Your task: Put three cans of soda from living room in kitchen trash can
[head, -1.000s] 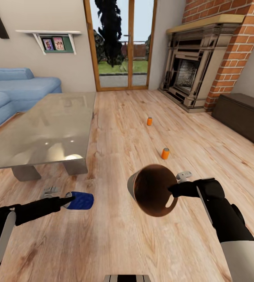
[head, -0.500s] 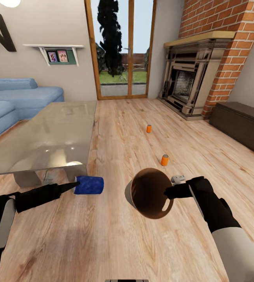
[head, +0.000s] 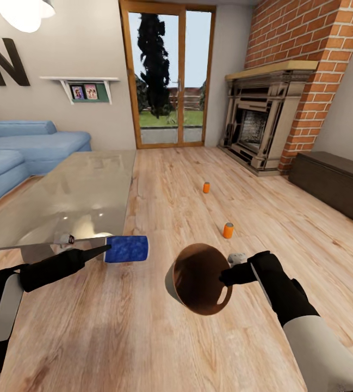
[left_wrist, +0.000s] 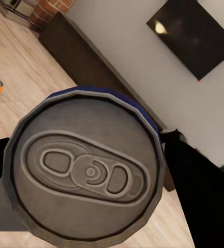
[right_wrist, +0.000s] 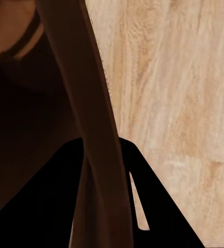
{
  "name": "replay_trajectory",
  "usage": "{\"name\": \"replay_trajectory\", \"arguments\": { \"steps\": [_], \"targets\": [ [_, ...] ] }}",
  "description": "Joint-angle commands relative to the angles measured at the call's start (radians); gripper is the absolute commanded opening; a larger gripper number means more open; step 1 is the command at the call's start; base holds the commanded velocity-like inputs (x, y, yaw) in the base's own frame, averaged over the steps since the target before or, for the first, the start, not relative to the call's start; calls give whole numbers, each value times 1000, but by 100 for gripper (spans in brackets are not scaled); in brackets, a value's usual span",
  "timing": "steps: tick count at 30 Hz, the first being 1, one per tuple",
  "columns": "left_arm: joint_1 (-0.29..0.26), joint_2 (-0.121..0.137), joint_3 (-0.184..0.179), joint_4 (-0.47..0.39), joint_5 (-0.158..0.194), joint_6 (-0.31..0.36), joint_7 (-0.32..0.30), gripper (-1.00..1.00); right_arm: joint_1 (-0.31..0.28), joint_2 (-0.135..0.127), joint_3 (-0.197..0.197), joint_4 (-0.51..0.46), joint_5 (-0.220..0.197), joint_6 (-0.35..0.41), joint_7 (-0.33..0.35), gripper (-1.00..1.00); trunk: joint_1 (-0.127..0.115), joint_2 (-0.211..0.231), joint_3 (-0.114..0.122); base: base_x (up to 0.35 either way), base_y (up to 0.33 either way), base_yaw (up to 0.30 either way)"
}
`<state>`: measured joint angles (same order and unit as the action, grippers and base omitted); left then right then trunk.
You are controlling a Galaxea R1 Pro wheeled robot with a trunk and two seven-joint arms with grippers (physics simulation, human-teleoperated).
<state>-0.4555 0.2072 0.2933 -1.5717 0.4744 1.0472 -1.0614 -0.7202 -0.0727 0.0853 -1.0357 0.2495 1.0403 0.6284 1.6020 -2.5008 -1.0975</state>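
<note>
Head view: the left gripper (head: pixel 109 249) has its jaws clamped on the blue soda can (head: pixel 125 249), held sideways above the wood floor (head: pixel 160 179), beside the glass worktop (head: pixel 62 190). The right gripper (head: pixel 226 275) has its jaws clamped on the trash can (head: pixel 195 279) rim, opening tilted toward the camera. Two orange soda cans (head: pixel 228 230) stand on the floor, well apart.

Left wrist view: the can's grey top (left_wrist: pixel 86 173) sits between dark fingers (left_wrist: pixel 199 181).

Right wrist view: fingers (right_wrist: pixel 143 206) straddle the bin wall (right_wrist: pixel 91 129).

Left arm: I reach forward, left gripper (head: pixel 106 251) clamped on the blue can (head: pixel 126 249), held sideways.
Right arm: bent inward, right gripper (head: pixel 228 275) pinching the bin (head: pixel 192 279) rim.
</note>
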Motion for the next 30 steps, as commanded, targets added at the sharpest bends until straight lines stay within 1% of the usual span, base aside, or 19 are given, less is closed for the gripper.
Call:
{"name": "replay_trajectory", "arguments": {
  "steps": [1, 2, 5, 6, 8, 9, 10, 12, 14, 15, 17, 18, 22, 24, 25, 27, 28, 30],
  "targets": [
    [0, -1, 0, 0, 1, 0, 0, -100, -1, 2, 0, 3, -35, 7, 0, -100, 0, 0, 0, 0, 0, 0],
    [0, -2, 0, 0, 2, 0, 1, -100, -1, 3, 0, 7, -35, 7, 0, -100, 0, 0, 0, 0, 0, 0],
    [0, -16, -1, 2, 3, 0, 16, -100, -1, 11, 17, 46, -35, 7, 0, -100, 0, 0, 0, 0, 0, 0],
    [1, -34, -1, 3, 2, 0, 39, -100, -1, 12, 33, 76, -35, 7, 0, -100, 0, 0, 0, 0, 0, 0],
    [1, -49, -3, 4, 0, 0, 62, -100, -1, 13, 41, 91, -35, 7, 0, -100, 0, 0, 0, 0, 0, 0],
    [2, -71, -17, 5, -1, 0, 107, -100, -2, 15, 47, 108, -35, 7, 0, -100, 0, 0, 0, 0, 0, 0],
    [2, -86, -39, 5, -2, 0, 135, -100, -2, 16, 51, 115, -35, 7, 0, -100, 0, 0, 0, 0, 0, 0],
    [3, -95, -68, 5, -1, 0, 156, -100, -2, 19, 53, 121, -35, 7, 0, -100, 0, 0, 0, 0, 0, 0],
    [3, -106, -118, 5, -2, 0, 182, -100, -2, 24, 63, 128, -35, 7, 0, -100, 0, 0, 0, 0, 0, 0],
    [3, -111, -134, 5, -2, 0, 192, -100, -2, 27, 72, 130, -35, 7, 0, -100, 0, 0, 0, 0, 0, 0],
    [3, -117, -152, 10, -2, 0, 204, -100, -2, 31, 82, 132, -35, 7, -1, -100, 0, 0, 0, 0, 0, 0],
    [3, -119, -158, 13, -2, 0, 206, -100, -3, 31, 84, 134, -35, 7, -1, -100, 0, 0, 0, 0, 0, 0],
    [2, -134, -200, 24, -3, 0, 214, -100, -15, 35, 90, 137, -35, 7, -1, -100, 0, 0, 0, 0, 0, 0],
    [2, -144, -219, 26, -3, 0, 224, -100, -20, 42, 92, 140, -35, 7, -2, -100, 0, 0, 0, 0, 0, 0],
    [2, -157, -239, 27, -2, 0, 240, -100, -23, 49, 93, 149, -35, 7, -4, -100, 0, 0, 0, 0, 0, 0],
    [2, -171, -264, 28, -2, 0, 257, -100, -34, 58, 93, 169, -35, 7, -6, -100, 0, 0, 0, 0, 0, 0],
    [2, -174, -273, 28, -3, 0, 264, -100, -40, 61, 93, 181, -35, 7, -6, -100, 0, 0, 0, 0, 0, 0],
    [2, -177, -280, 28, -4, 0, 273, -100, -45, 62, 93, 191, -34, 7, -7, -100, 0, 0, 0, 0, 0, 0]
  ]
}}
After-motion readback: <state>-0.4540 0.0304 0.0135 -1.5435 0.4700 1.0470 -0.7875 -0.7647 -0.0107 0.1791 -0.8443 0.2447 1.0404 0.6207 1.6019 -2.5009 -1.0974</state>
